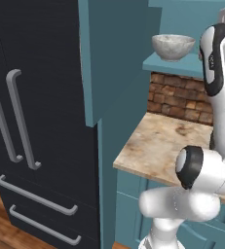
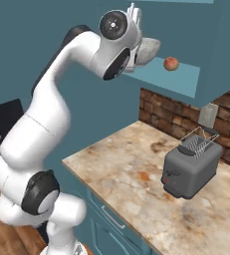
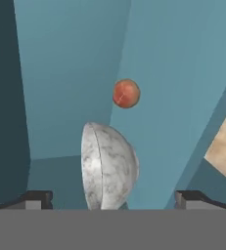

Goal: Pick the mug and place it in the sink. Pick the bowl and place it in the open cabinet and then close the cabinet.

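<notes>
One bowl (image 1: 173, 46) sits upright on the cabinet (image 1: 118, 58) shelf, mouth toward nine o'clock. Gripper (image 3: 112, 199) fingers stand apart, the bowl between them, untouched.

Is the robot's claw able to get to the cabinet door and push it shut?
Probably yes. The claw is open, up by the bowl on the cabinet shelf. The door hangs open to the side with nothing blocking it, though the arm must swing around.
</notes>
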